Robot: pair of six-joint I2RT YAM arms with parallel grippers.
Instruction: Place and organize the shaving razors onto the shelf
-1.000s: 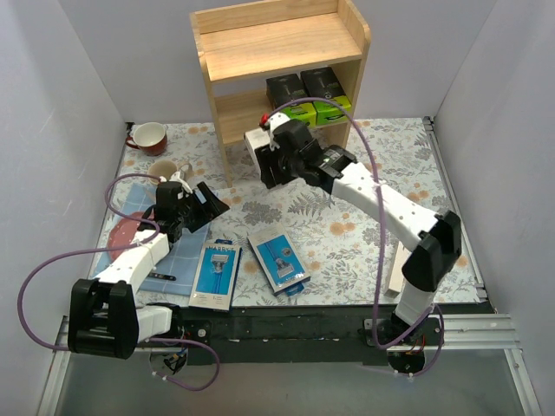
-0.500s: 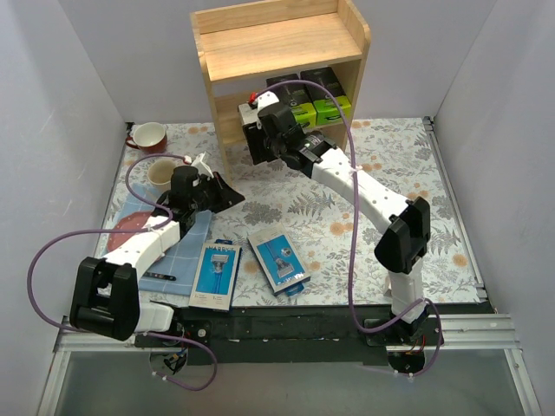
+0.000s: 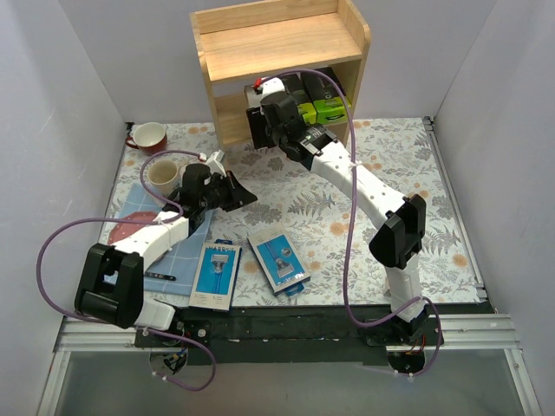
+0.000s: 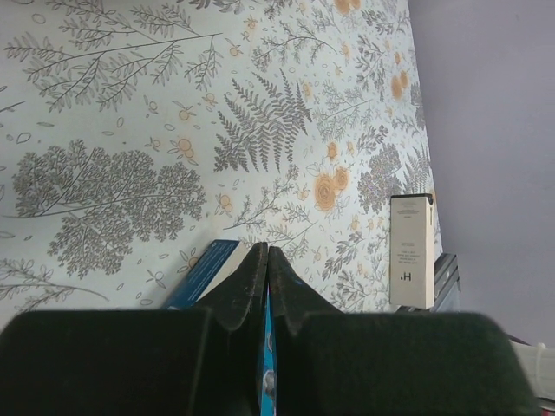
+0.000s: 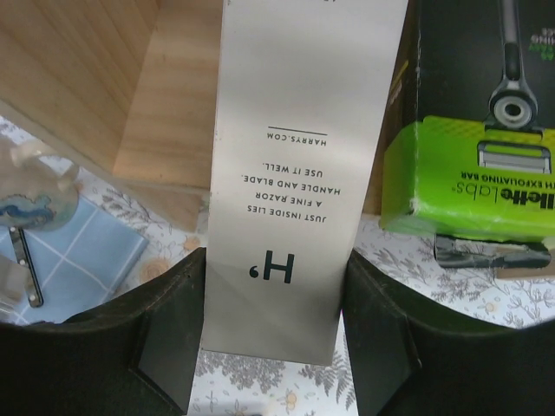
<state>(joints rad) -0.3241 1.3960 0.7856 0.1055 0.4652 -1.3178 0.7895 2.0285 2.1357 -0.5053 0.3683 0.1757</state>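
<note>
The wooden shelf (image 3: 277, 43) stands at the back. My right gripper (image 3: 260, 126) (image 5: 276, 260) is shut on a slim white razor box (image 5: 295, 173), held at the left opening of the lower tier (image 5: 104, 78). Two black boxes with lime-green ends (image 3: 316, 108) (image 5: 473, 173) stand in that tier to its right. Two blue razor packs (image 3: 215, 273) (image 3: 279, 260) lie flat near the front edge. My left gripper (image 3: 236, 192) (image 4: 267, 253) hovers over the table, shut with nothing in it. Past its fingers show a blue pack (image 4: 204, 269) and another white box (image 4: 410, 251).
A red mug (image 3: 149, 136) and a beige cup (image 3: 162, 173) stand at the left. A blue checked cloth (image 3: 186, 251) holds a red plate (image 3: 126, 230) and a dark-handled utensil (image 3: 160, 276). Grey walls close in both sides.
My left gripper has shut and swung right over the table. The right arm has carried the white box from in front of the shelf up to the lower tier's opening.
</note>
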